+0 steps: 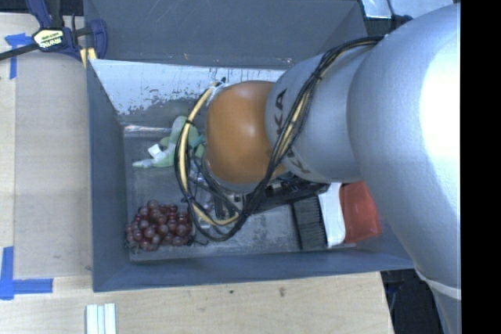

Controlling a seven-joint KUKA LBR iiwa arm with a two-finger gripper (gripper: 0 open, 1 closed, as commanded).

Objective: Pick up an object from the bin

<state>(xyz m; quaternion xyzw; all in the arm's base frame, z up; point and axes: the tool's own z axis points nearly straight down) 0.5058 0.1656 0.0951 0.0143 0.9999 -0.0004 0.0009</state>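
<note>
"Orange fills the middle of this: the wrist's orange cover (235, 133) hangs over the grey bin (106, 168), and the gripper (210, 206) sits under its lower edge among black and yellow cables. What is it nearest?"

"The bunch of dark red grapes (160, 224) in the bin's lower-left corner, just beside the gripper's end and to its left. A pale green and white thing (167, 149) lies above them, close to the cover's left side. On the right, partly under the arm (376, 113), a black brush-like block (308, 221), a white piece (333, 213) and a red block (362, 211) lie side by side."

"Is the gripper open or closed?"

"I cannot tell. The cover and cables hide that."

"So how should the pick be done?"

"If the grapes are the target, I'd move left until centred over the bunch, come straight down and close across its middle, not on one berry at the edge. The corner walls are near, so keep clear of them. A knobbly bunch may roll or slip."

"Anything else unsure?"

"Whatever lies on the bin floor beneath the cover is hidden, and the arm cuts off the red block's right end."
</note>
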